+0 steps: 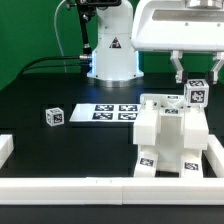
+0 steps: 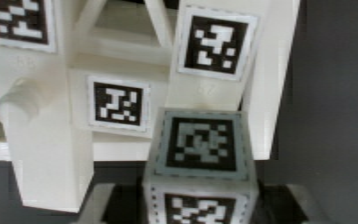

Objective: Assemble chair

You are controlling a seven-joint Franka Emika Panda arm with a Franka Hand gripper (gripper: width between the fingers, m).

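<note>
The partly joined chair (image 1: 165, 135) is a blocky white structure with several tags, standing at the exterior view's right against the white rail. My gripper (image 1: 196, 80) hangs just above its far right side and is shut on a small white tagged block (image 1: 197, 93). In the wrist view the block (image 2: 202, 150) sits between my dark fingers (image 2: 119, 203), with the chair's tagged legs and panels (image 2: 119, 100) close behind it. I cannot tell whether the block touches the chair. Another small tagged block (image 1: 54, 115) lies loose on the black table at the exterior view's left.
The marker board (image 1: 115, 112) lies flat in the middle of the table, before the robot base (image 1: 112, 55). A white rail (image 1: 90, 190) runs along the front edge, with short side pieces at the left (image 1: 5, 148) and right (image 1: 213, 150).
</note>
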